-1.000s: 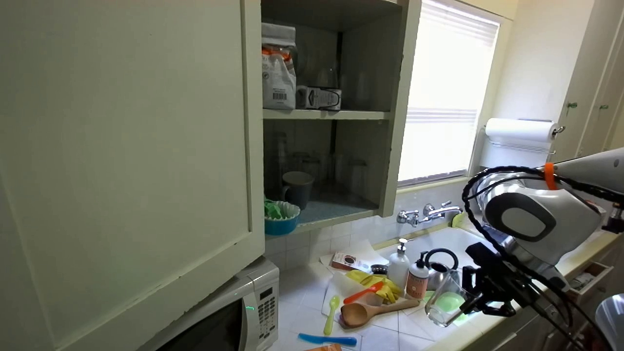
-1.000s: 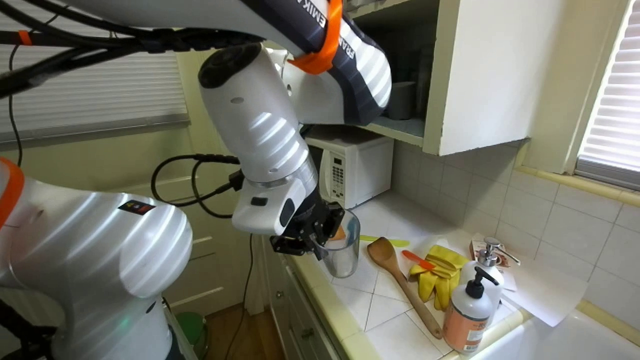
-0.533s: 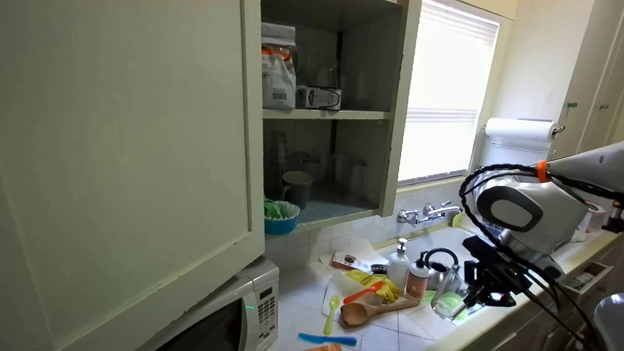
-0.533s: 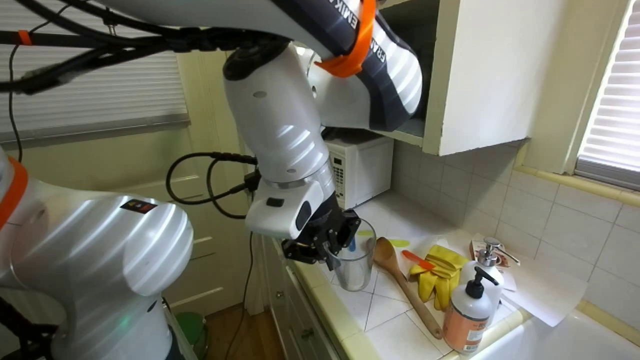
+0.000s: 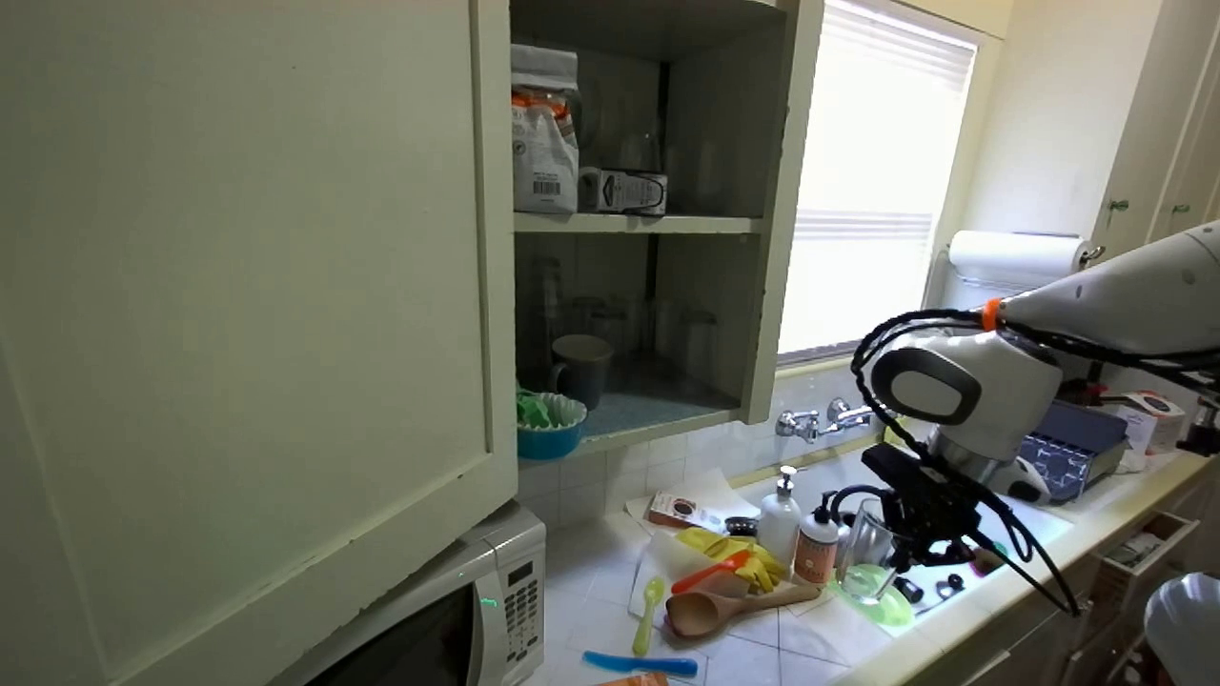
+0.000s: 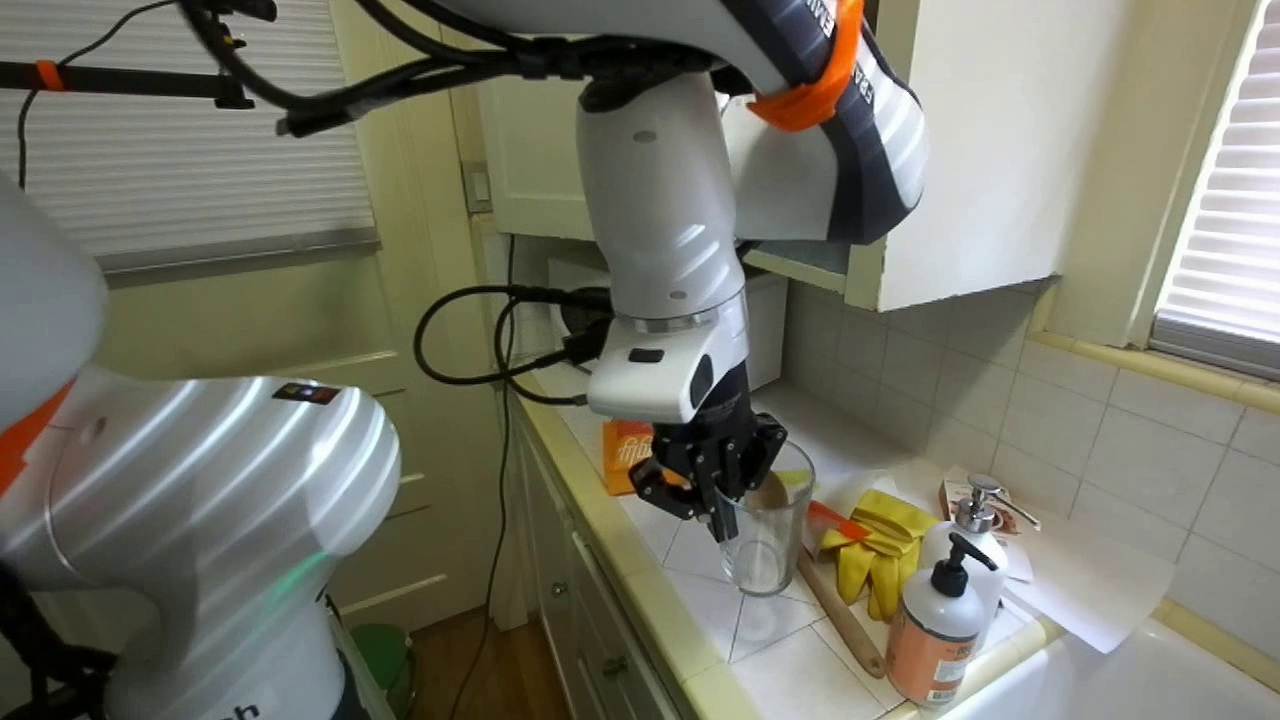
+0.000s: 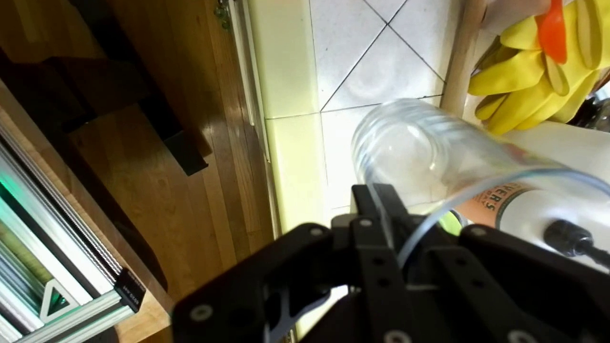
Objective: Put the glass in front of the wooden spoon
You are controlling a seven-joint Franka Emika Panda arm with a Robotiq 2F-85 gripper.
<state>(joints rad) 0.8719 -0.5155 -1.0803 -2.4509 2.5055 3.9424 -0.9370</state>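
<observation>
The clear glass [image 5: 864,554] hangs nearly upright from my gripper [image 5: 898,560]. The gripper is shut on its rim and wall, with one finger inside and one outside, as the wrist view shows [image 7: 381,190]. In an exterior view the glass [image 6: 762,560] is low over the white tiles, on the counter-edge side of the wooden spoon. I cannot tell whether its base touches the counter. The wooden spoon [image 5: 698,615] lies on the counter. Its handle shows in an exterior view [image 6: 842,622] and in the wrist view [image 7: 461,62]; the glass and gripper hide its bowl there.
Yellow gloves [image 6: 878,552] and a red utensil [image 5: 710,572] lie beyond the spoon. Soap bottles [image 6: 937,630] stand by its handle end and the sink. A yellow-green spoon [image 5: 648,615] and a blue knife [image 5: 640,664] lie nearby. The yellow counter edge [image 7: 293,157] runs alongside.
My gripper has carried the glass along the counter, closer to the spoon's handle and the soap bottles. The glass has turned from tilted to nearly upright. The spoon has not moved.
</observation>
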